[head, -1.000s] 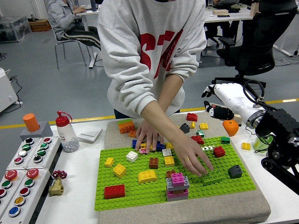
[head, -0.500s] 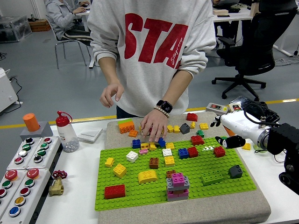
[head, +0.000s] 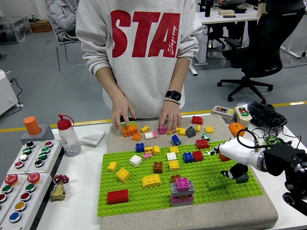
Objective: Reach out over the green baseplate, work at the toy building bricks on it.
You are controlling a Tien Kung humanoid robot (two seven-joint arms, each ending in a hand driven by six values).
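Since the earlier frames, right robot hand (head: 235, 160) has moved down and in from the table's right side and now sits over the right end of the green studded baseplate (head: 144, 196); person at the far side has straightened up and pulled both hands back off the plate. Person's hands (head: 170, 116) now rest on the loose bricks on the beige mat (head: 192, 220) behind the baseplate. White-shelled hand with black fingers hangs low by the dark grey brick (head: 242, 178) and the dark green flat brick (head: 217, 181); fingers look curled downward, but cannot tell if they grip anything. Red brick (head: 224, 156) sits just beside the hand. Pink-and-grey stacked tower (head: 182, 190) stands at the plate's front centre, red rectangular brick (head: 117, 196) front left, yellow curved brick (head: 151, 180) between them. Left arm not in view.
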